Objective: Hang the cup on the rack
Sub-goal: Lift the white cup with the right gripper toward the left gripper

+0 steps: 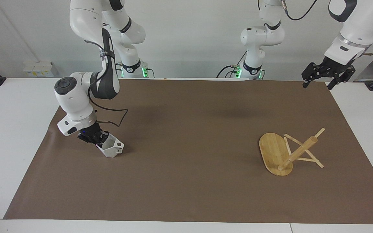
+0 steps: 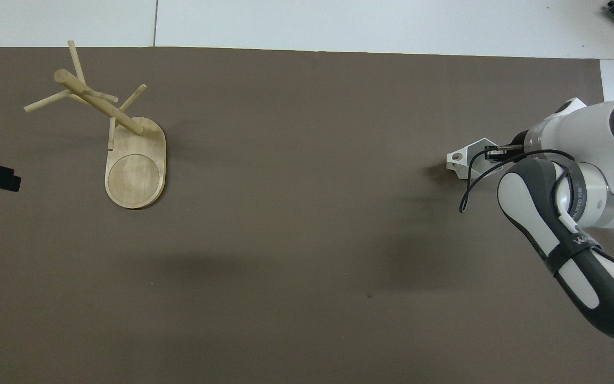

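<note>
Right gripper [image 1: 99,139]: pressed together on the rim wall of the white faceted cup [image 1: 111,148], low over the brown mat [image 1: 186,194] at the right arm's end of the worktop [image 1: 15,136]. Cup is tilted; whether its lowest corner touches the mat cannot be told. Handle with round hole [image 2: 457,157] points away from the gripper.

Left gripper [image 1: 328,75]: spread, holding nothing, waiting above the mat's corner at the left arm's end.

Bamboo mug rack [image 1: 287,152]: standing upright, base flat on the mat, post rising and pegs sticking out.

Risks: the thin rim pinch may let the cup swivel or slip in transit; the toppled rack offers no upright peg, so hanging would fail unless it is stood up first.
</note>
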{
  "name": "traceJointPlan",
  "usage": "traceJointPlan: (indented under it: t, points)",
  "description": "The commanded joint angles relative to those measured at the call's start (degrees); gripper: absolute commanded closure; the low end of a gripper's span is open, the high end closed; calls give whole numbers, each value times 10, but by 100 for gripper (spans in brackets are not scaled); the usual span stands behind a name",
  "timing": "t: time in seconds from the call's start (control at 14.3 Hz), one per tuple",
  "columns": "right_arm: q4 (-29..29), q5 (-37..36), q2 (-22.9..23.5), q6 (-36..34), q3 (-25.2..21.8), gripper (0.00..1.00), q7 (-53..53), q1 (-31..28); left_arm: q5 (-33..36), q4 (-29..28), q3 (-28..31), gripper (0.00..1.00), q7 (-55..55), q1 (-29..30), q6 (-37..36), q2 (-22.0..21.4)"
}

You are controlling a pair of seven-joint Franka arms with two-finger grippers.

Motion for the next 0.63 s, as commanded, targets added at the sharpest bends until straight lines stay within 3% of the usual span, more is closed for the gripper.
traceJointPlan:
  t: [0.0, 0.21, 0.56]
  points:
    - [51, 0, -20, -97, 18, 100, 11, -5, -10, -10, -2, 0, 9, 8, -5, -11]
    - [114, 25, -46, -204, 32, 100, 9, -5, -10, -10, -2, 0, 9, 8, -5, -11]
    - [129, 41, -129, -282, 59, 100, 7, -5, -10, -10, -2, 0, 9, 8, -5, -11]
